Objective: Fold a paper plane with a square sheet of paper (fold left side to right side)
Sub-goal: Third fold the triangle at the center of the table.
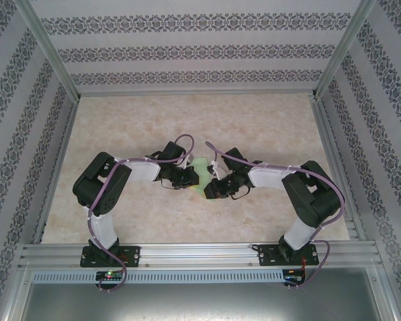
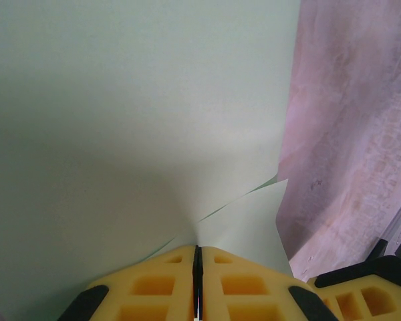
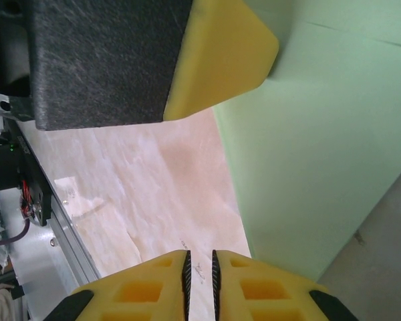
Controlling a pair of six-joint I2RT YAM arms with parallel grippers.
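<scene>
Now, left side pinched for the fold across.
At left, the left claw [image 2: 197,257] is clamped on an edge of the thin light green square sheet of paper [image 2: 120,134], which sits between both arms over the marbled beige counter [image 3: 154,194]. The right claw [image 3: 199,267], a narrow empty slit, hovers just beside the sheet's edge, so the fold likely travels toward it.
</scene>
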